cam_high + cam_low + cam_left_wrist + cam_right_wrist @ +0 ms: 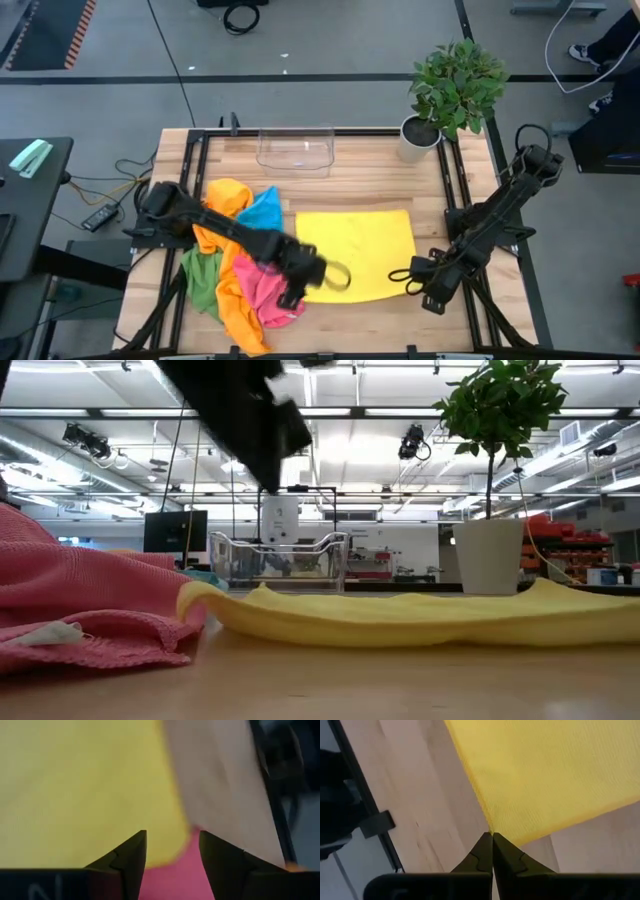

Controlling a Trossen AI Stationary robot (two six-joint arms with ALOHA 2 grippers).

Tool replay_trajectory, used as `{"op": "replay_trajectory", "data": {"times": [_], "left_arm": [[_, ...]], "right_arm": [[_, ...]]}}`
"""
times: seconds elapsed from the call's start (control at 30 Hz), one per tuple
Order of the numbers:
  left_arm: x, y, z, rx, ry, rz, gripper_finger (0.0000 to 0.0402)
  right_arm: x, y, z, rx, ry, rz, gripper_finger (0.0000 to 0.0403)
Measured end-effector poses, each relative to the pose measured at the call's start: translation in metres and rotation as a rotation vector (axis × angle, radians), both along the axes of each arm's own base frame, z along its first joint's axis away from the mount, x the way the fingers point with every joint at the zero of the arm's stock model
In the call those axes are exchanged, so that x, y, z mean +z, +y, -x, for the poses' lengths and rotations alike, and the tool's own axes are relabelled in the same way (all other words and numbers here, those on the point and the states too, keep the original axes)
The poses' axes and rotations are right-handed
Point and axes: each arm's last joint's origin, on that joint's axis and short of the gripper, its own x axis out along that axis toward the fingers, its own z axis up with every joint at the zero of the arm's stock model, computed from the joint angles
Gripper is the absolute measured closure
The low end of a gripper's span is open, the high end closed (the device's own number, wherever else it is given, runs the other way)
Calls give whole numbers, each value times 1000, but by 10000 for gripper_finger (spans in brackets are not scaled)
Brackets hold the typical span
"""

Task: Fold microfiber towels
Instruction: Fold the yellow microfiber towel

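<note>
A yellow microfiber towel (355, 250) lies spread flat in the middle of the table. It also shows in the low view as the yellow towel (400, 615). My left gripper (298, 292) hangs open over its near-left corner. In the left wrist view, my left gripper (172, 845) has that yellow corner (165, 850) and a pink towel (170, 880) below its fingers. My right gripper (492, 837) is shut, its tips at the yellow towel's right edge (482, 810), close to the near-right corner. Orange (230, 200), blue (262, 212), green (200, 275) and pink (265, 300) towels lie heaped at the left. My right gripper points steeply down with its shut fingertips (487, 845) at the yellow towel's right edge, just short of the near-right corner (520, 840). Whether the tips touch the cloth or the table, I cannot tell. The towel lies flat there.
A clear plastic tray (295, 150) stands at the far edge, and a potted plant (455, 85) at the far right corner. Bare wood (420, 820) shows to the right of the yellow towel and along the near edge. Black frame rails (470, 200) run along both sides.
</note>
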Motion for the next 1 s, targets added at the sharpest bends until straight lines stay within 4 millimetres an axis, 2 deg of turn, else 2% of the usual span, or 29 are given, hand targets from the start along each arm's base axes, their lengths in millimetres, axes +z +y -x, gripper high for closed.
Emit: {"op": "replay_trajectory", "data": {"times": [0.13, 0.27, 0.33, 0.5, 0.73, 0.83, 1.0], "left_arm": [[-7, -27, 13, -209, -58, -171, 226], [-11, -41, 19, -355, -140, -373, 239], [-19, -45, 21, -402, -129, -451, 243], [-32, -39, 16, -400, -94, -500, 248], [-54, -18, 25, -381, 14, -600, 249], [-59, -23, 31, -434, 16, -611, 251], [-56, -33, 27, -472, -71, -599, 261]], "right_arm": [[0, 0, -1, -34, -11, 3, 394], [0, 0, -1, -47, -12, 4, 394], [0, -1, -1, -49, -12, 3, 393], [1, -3, -5, -70, -21, -6, 393], [3, -2, -9, -80, -51, -24, 393], [4, -2, -9, -86, -52, -29, 393], [4, -5, -10, -98, -55, -31, 393]]}}
